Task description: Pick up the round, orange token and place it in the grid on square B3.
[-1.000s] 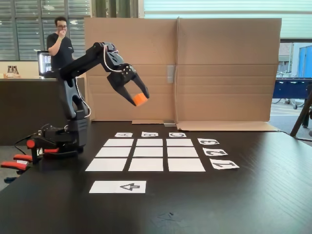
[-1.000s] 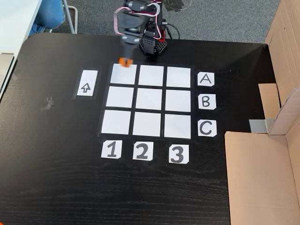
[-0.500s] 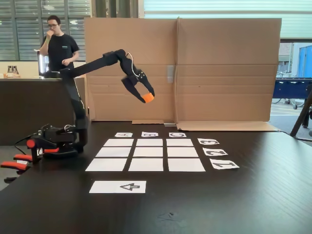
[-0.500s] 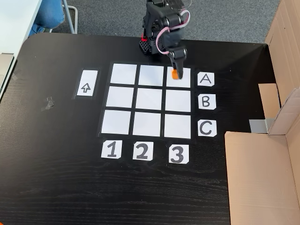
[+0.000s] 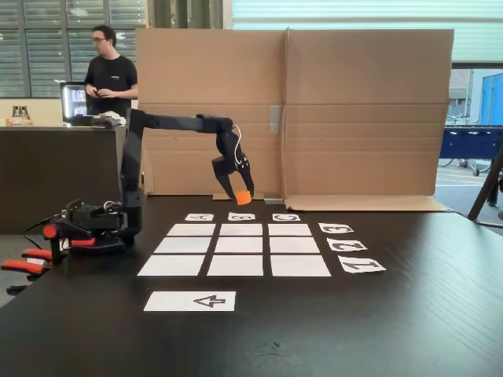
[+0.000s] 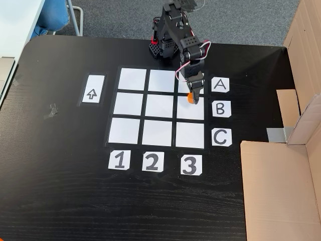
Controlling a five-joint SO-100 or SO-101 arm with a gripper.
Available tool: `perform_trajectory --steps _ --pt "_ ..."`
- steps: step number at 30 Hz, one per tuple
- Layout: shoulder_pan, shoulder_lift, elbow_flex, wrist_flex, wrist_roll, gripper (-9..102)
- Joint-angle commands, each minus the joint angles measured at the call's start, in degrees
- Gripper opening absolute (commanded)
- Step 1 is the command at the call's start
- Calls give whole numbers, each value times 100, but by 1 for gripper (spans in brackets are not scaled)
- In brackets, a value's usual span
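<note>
My gripper (image 5: 243, 196) (image 6: 191, 97) is shut on the orange token (image 5: 244, 197) (image 6: 189, 99), fingers pointing down. In the side fixed view the token hangs a little above the table, over the far row of the grid (image 5: 236, 265). From above, the token sits over the upper edge of square B3 (image 6: 190, 109) (image 5: 241, 229), near the gap to the cell beside card A (image 6: 220, 85). The black arm reaches out from its base (image 6: 161, 47) at the grid's (image 6: 160, 107) far side. Cards 1, 2, 3 and A, B, C line two sides of the grid.
A white strip with an arrow (image 6: 93, 89) (image 5: 190, 301) lies beside the grid. Tall cardboard walls (image 5: 354, 110) (image 6: 278, 191) close off one side of the black table (image 6: 60, 175). A second arm with red handles (image 5: 47, 236) sits by the base. A person (image 5: 110, 75) stands behind a counter.
The arm swung from the column 1 side across to column 3, stretched out and came down, carrying the token from high up to just above the grid.
</note>
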Motion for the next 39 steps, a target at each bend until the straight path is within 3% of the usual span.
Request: perform_trajectory --steps 1,30,39 --pt "0 18 53 18 211 0" --pt "97 -712 299 -475 457 1" --pt "105 -677 431 -580 642 34"
